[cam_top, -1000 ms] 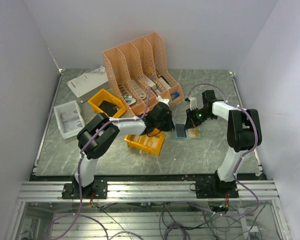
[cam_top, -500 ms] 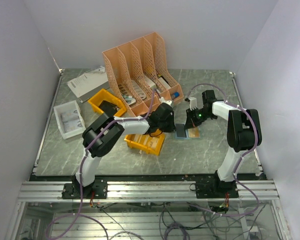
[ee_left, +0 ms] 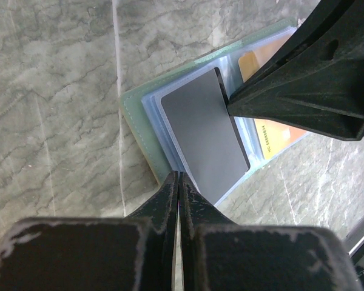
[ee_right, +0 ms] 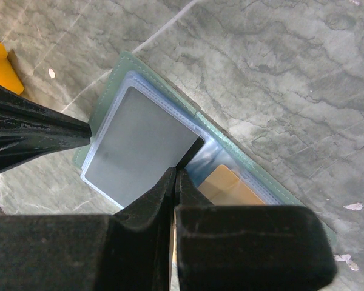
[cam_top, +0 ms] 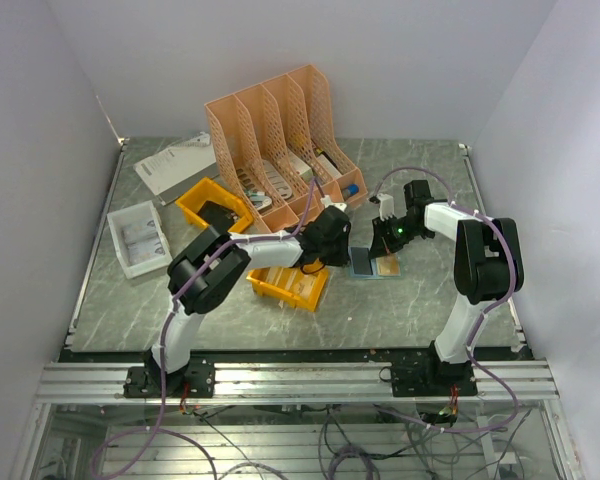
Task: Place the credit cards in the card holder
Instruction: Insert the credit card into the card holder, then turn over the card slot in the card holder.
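Observation:
The card holder (cam_top: pixel 373 275) lies open on the table, its green rim (ee_right: pixel 242 151) framing clear blue sleeves. A grey credit card (ee_left: pixel 200 136) lies flat over the left half, and a tan-orange card (ee_right: pixel 227 188) sits in a sleeve on the right half. My left gripper (ee_left: pixel 178 176) is shut and empty, its tips at the holder's left edge, against the grey card (ee_right: pixel 139 145). My right gripper (ee_right: pixel 175 173) is also shut and empty, its tips touching the grey card's opposite edge at the holder's middle fold. Both grippers meet over the holder in the top view.
A peach file rack (cam_top: pixel 280 130) stands at the back. One yellow bin (cam_top: pixel 212 205) is beside it and another (cam_top: pixel 290 285) lies under my left forearm. A white tray (cam_top: pixel 137 238) and a booklet (cam_top: pixel 175 163) are at the left.
My left arm has lowered its shut gripper a little at the holder's left edge. The right arm and the holder have stayed put.

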You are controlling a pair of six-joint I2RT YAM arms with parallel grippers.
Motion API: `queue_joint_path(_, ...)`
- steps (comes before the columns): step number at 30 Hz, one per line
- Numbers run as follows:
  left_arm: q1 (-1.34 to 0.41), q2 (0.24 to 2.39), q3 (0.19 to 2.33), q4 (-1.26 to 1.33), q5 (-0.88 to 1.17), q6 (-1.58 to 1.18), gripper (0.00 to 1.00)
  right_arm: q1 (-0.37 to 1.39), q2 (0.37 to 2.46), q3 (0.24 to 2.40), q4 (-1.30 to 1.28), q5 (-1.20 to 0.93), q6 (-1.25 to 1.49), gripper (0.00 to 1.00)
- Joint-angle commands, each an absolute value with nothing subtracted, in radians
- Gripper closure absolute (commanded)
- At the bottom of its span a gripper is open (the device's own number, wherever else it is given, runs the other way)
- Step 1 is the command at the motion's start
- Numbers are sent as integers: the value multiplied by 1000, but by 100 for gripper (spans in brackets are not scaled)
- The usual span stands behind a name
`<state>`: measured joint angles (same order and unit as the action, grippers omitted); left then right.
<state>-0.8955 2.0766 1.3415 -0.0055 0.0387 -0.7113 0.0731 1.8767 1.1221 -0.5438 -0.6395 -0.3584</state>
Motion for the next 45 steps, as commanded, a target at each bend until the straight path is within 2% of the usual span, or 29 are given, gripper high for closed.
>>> queue_joint_path(1,-905,2107,1378,-49,21,-691,93,74,1904,1129,-547,-608,-367,100)
queue_joint_path(36,-953,2177,1571,-242,0,-599,93,75,1892,1130,-548,-626,-369,99)
queue_joint_path(45,-951,2118,1516,-206,-47,-619,93,75,1888,1127,-544,-631,-369,97)
